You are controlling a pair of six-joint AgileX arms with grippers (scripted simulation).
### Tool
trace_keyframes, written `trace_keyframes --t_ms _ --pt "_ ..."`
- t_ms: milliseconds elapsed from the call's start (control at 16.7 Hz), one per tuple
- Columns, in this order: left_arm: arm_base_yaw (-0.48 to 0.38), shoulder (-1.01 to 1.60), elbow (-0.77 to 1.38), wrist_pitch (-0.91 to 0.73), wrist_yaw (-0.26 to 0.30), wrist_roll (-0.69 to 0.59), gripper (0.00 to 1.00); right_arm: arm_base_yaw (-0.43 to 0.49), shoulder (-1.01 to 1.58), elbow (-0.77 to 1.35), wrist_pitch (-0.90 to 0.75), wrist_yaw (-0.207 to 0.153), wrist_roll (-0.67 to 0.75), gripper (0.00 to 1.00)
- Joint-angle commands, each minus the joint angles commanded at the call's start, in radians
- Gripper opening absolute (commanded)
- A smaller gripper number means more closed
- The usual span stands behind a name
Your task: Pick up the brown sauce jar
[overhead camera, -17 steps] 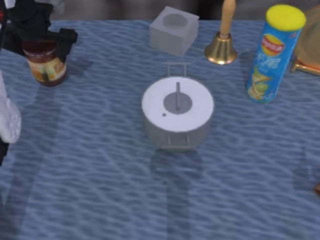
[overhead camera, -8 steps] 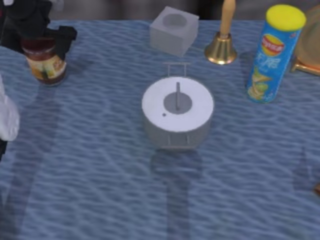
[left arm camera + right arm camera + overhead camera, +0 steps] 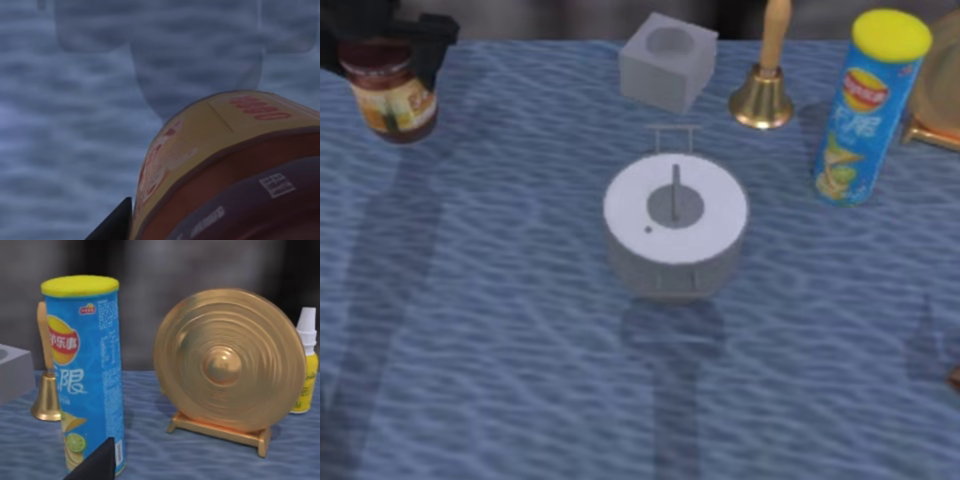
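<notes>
The left gripper [image 3: 382,35], far left of the white drum [image 3: 675,225], is clamped round the lid end of the brown sauce jar [image 3: 390,90], which hangs over the blue rippled cloth [image 3: 500,330] with its shadow beneath in the left wrist view. I judge the pick-up essentially done, with perhaps only a little more lifting left. The jar is round glass, yellow-labelled. Right of the drum stand a brass bell [image 3: 762,95] and a tall blue chips can [image 3: 868,105]. The right arm is parked out of the top view; I cannot tell how its gripper stands.
</notes>
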Motion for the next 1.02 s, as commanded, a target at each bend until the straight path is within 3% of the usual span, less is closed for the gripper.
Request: trace_keyframes --t_ms 480,1020 --pt "0.008 -0.428 -0.648 0.179 -0.006 -0.004 0.00 0.000 0.000 0.000 0.000 0.000 0.000 1.00" --pt "0.002 -0.508 -0.738 0.214 -0.008 -0.005 0.00 0.000 0.000 0.000 0.000 0.000 0.000 1.00"
